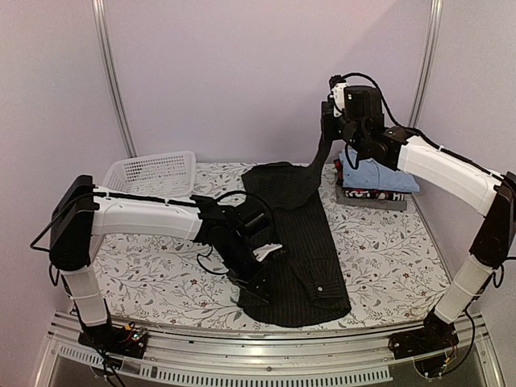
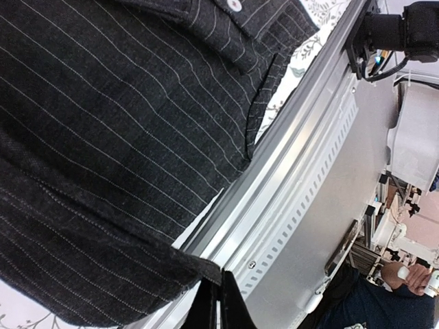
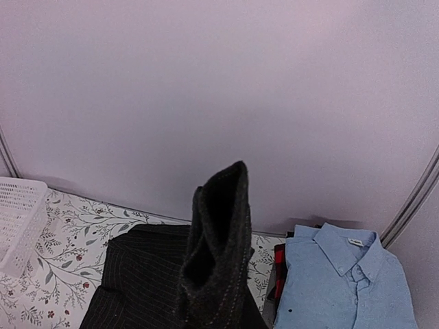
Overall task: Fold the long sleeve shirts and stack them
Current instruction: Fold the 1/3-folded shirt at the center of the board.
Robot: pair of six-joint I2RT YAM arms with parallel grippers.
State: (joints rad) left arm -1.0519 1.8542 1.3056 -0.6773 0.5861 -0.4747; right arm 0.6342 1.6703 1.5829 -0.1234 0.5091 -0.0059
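Fingers, left: the left fingers [image 2: 204,312] are pressed together low at the near left edge of the black pinstriped shirt [image 1: 310,250]. The cloth edge runs right into their tips, so this reads as a pinch on the fabric.
Fingers, right: the right fingers [image 1: 329,122] are raised high at the far right, clamped on a narrow strip that looks like a sleeve [image 1: 318,161] of the same shirt. In the wrist view the tips are buried in cloth.
Black shirt, position: spread lengthwise down the middle of the table [image 1: 387,250], with its near end at the front edge. The strip rises off the surface from its far right corner.
Light blue shirt, position: the light blue shirt [image 3: 343,281] lies folded, collar showing, on top of a small pile of folded garments [image 1: 371,196] at the far right, below the raised right arm.
Basket: a white mesh basket [image 1: 153,171] sits at the far left, apart from both shirts.
Handling: judged soft, limp and light. The cloth will drape and sag between two holds and keep no shape. It is not fragile, and the buttons are its only hard points.
Where to hold: hems, cuffs and seams, where doubled cloth gives a pinch something to bite. A single layer mid-panel would likely bunch.
Stage: the black shirt's fold looks early, and it is not yet stacked.
Risk: the thin edge could slip from the left pinch.
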